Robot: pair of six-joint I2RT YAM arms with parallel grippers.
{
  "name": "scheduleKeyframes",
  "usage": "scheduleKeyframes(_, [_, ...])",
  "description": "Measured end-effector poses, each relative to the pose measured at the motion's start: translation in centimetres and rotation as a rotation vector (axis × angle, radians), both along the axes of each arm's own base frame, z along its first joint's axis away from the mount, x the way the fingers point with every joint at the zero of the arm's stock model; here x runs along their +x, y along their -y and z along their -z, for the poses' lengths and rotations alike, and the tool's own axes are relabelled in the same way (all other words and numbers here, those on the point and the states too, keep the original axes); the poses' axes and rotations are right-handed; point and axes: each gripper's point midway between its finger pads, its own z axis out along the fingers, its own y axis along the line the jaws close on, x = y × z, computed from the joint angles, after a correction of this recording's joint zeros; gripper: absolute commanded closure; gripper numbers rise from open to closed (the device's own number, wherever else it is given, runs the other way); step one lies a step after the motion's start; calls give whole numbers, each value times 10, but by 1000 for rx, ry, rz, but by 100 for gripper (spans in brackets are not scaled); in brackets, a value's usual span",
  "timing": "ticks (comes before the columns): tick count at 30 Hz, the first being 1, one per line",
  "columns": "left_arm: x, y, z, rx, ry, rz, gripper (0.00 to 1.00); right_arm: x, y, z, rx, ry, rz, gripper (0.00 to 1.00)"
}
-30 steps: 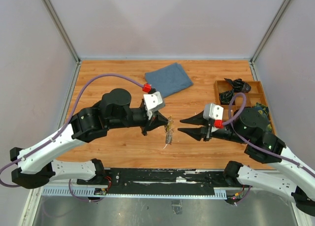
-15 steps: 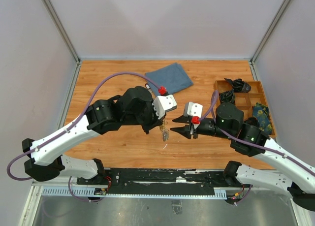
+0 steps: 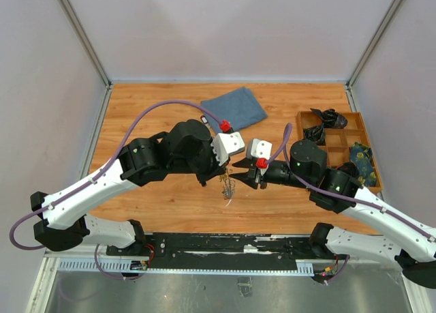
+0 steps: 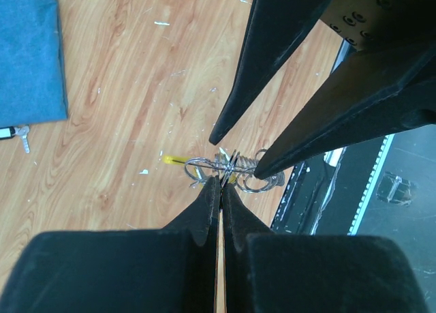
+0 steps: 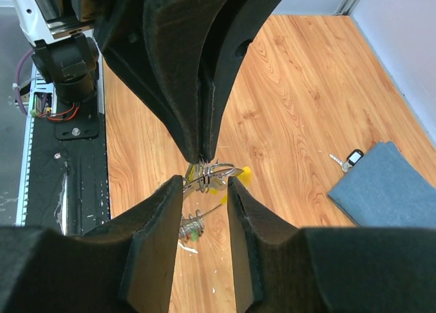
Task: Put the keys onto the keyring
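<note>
Right tool [image 5: 206, 183], spread, advanced to keyring [image 5: 216, 170] pinched by left tool [image 4: 220, 180]; blue cloth [image 3: 235, 110] behind.

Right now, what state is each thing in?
left pincer, shut on the keyring
right pincer, open, fingertips either side of the keyring
keys, dangling from the keyring
cloth, lying on the table
loose key, lying beside the cloth

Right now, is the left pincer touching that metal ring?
Touching. The left wrist view shows the left pincer shut, its tips clamped on the keyring.
</note>
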Motion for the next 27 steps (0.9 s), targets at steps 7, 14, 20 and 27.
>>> scheduleKeyframes(7, [-3,1,-1,-7,-8,15,99,2,-3,4,-8,0,-1,70])
scheduleKeyframes(14, [-6,0,-4,-19,-11,30,99,2,-6,4,-4,7,-12,87])
scheduleKeyframes(20, [-7,0,-5,-21,-4,35,99,1,-8,4,-2,7,-27,100])
scheduleKeyframes(27, [-10,-2,-7,-42,3,48,76,-4,-8,2,4,5,-50,100])
